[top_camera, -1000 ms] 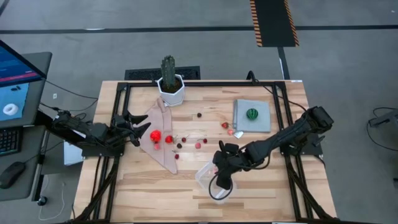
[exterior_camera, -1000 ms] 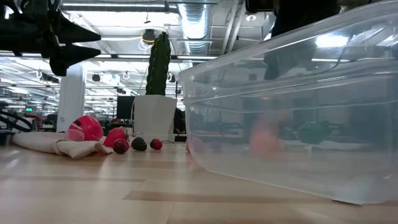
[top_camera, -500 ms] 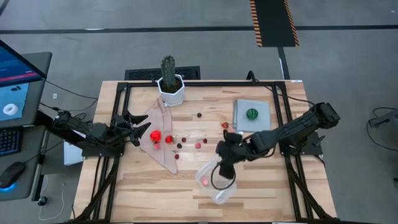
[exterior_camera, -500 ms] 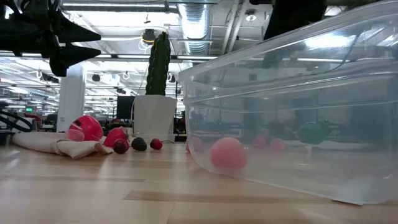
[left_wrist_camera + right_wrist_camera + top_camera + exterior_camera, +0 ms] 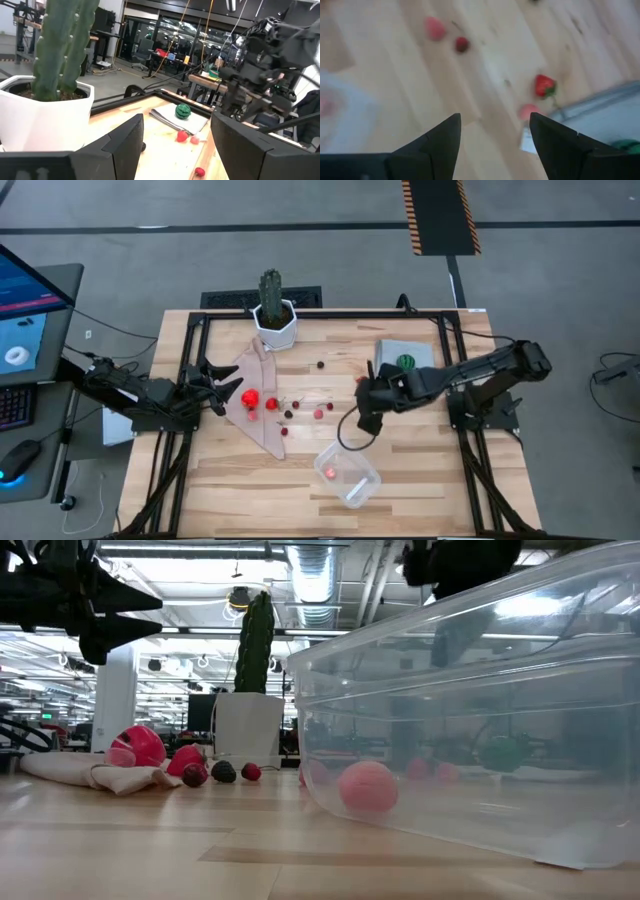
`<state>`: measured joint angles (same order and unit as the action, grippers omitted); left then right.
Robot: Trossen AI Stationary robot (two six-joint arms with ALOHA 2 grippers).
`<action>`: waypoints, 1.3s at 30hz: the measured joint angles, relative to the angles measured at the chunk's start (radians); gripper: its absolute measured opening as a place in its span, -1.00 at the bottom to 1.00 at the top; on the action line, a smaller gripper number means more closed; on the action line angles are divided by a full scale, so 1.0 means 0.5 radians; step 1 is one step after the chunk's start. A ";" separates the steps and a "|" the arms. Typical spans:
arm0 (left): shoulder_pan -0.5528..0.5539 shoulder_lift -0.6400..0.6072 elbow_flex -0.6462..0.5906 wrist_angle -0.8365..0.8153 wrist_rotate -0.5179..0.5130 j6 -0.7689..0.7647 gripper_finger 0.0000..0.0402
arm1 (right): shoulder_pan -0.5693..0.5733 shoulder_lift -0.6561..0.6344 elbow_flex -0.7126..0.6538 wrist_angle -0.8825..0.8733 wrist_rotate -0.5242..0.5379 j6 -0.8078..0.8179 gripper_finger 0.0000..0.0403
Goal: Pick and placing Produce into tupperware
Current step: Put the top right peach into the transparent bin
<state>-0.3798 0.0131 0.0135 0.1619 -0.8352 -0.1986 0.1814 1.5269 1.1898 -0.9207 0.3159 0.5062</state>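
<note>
Right gripper (image 5: 365,423) released, empty, above bare table. Tupperware (image 5: 347,474) below-left, apart, pink produce piece (image 5: 330,473) inside. Red strawberry (image 5: 544,85) near, ahead of fingers. Left gripper (image 5: 232,394) parked open beside cactus (image 5: 272,288).

Bare wood lies open across the table's (image 5: 240,490) near edge, from 6 to 8 o'clock of the tupperware (image 5: 347,473). At its 12 o'clock the right gripper (image 5: 367,424) hangs with jaws apart, blocking that side. Loose produce (image 5: 283,410) and a beige cloth (image 5: 258,395) clutter 10 to 11 o'clock; the cactus pot (image 5: 274,320) stands beyond.
</note>
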 joint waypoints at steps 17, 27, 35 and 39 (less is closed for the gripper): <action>0.000 0.000 0.000 0.001 0.001 -0.017 0.10 | -0.512 -0.002 -0.416 0.356 -0.285 -0.287 0.29; 0.000 0.000 0.000 0.002 0.001 -0.024 0.10 | -0.680 -0.002 -0.580 0.566 -0.505 -0.334 0.29; 0.000 0.000 0.000 0.002 0.001 -0.031 0.10 | -0.712 -0.002 -0.689 0.687 -0.545 -0.334 0.29; 0.000 0.000 0.000 0.002 0.001 -0.031 0.10 | -0.712 -0.001 -0.730 0.764 -0.586 -0.324 0.29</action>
<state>-0.3798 0.0132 0.0135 0.1627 -0.8349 -0.2142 -0.1748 1.5265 0.8249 -0.5388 0.0228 0.3441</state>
